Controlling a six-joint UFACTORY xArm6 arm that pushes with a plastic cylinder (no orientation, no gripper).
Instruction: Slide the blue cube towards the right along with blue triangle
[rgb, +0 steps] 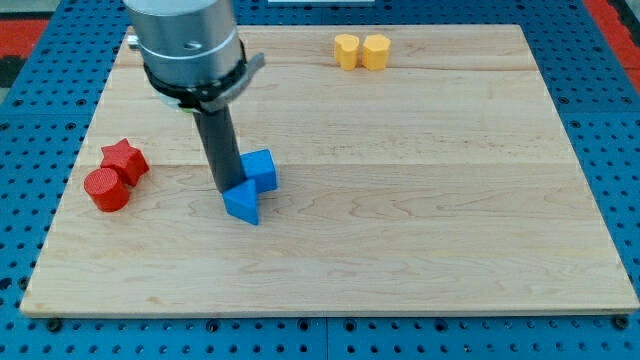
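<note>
The blue cube (262, 169) sits on the wooden board left of centre. The blue triangle (242, 203) lies just below and left of it, touching it. My tip (227, 189) is down at the board on the left side of both blocks, right against the triangle's upper left edge and beside the cube's left face. The dark rod rises from there to the arm's grey body at the view's top left.
A red star (124, 159) and a red cylinder (106, 189) sit together near the board's left edge. Two yellow blocks (361, 50) sit side by side near the top edge. The board (420, 200) lies on a blue perforated table.
</note>
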